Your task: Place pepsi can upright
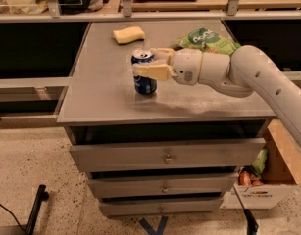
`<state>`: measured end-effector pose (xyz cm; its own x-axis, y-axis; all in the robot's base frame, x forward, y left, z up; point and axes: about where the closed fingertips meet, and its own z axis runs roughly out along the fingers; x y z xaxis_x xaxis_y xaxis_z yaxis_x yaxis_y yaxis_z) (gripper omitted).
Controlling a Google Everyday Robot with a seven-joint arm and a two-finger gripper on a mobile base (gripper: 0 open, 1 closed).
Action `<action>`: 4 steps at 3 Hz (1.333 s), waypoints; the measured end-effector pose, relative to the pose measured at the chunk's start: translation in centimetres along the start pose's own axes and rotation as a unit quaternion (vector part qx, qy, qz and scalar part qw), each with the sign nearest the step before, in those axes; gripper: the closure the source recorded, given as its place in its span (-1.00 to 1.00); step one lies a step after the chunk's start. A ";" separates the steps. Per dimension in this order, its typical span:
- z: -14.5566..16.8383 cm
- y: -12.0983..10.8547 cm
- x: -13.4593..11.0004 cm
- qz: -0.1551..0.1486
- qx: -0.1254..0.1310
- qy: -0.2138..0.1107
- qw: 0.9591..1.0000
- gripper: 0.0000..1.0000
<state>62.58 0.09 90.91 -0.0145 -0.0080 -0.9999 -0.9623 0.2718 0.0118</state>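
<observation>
The pepsi can (143, 82) is dark blue with a silver top and stands upright on the grey table top (106, 102), left of the middle. My gripper (153, 62) reaches in from the right on the white arm (223, 72). Its two tan fingers (152, 71) sit on either side of the can's upper half and are opening. The can's base rests on the table.
A yellow sponge (128, 34) lies at the back of the table. A green snack bag (206, 40) lies at the back right, behind the arm. The table has drawers (164, 156) below. A cardboard box (277, 175) with items stands on the floor at right.
</observation>
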 end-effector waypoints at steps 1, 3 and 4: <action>-0.3 -0.1 0.8 0.009 0.006 0.007 1.000 -0.77; -1.9 -0.6 1.1 0.011 0.041 0.035 0.998 -1.00; -3.8 -0.7 0.2 0.005 0.066 0.074 0.995 -1.00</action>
<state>62.25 -3.78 90.70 -0.0727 -0.1439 -0.9869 -0.9183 0.3958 0.0099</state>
